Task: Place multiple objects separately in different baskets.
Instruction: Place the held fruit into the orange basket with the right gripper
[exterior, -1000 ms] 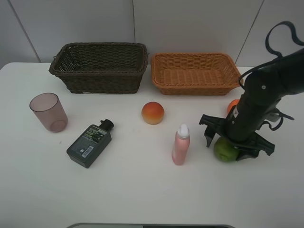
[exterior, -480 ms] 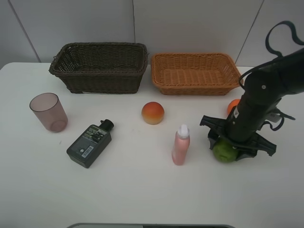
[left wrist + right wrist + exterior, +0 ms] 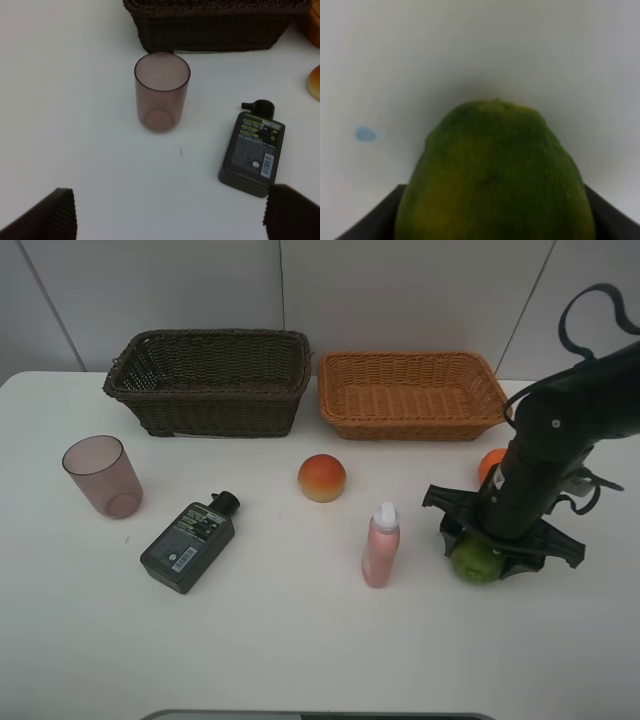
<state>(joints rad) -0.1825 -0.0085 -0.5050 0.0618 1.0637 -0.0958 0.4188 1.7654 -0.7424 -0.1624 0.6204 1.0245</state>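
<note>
1. Lifting from here looks dicey. The right pincer [image 3: 490, 540] is clamped on the green fruit [image 3: 476, 563], near-right on the table [image 3: 300, 640], and that round skin could squirt out.
2. The orange [image 3: 490, 462] sits just beyond the arm, so a swing could send it rolling.
3. The pink bottle [image 3: 381, 545] stands close on the left and would topple easily.
4. The left pincer [image 3: 170, 220] hangs wide and empty near the cup [image 3: 161, 92].

I saw the dark brown basket [image 3: 215, 412] and the orange-tan basket [image 3: 410, 426] side by side at the back. The purplish cup [image 3: 102, 476] stood upright far left, with the flat dark bottle [image 3: 190, 541] lying near it. The peach [image 3: 322, 478] sat mid-table and the pink bottle [image 3: 381, 545] stood upright. The green fruit [image 3: 478, 560] was clamped in the right gripper [image 3: 482, 552], the orange [image 3: 490, 462] behind it.
</note>
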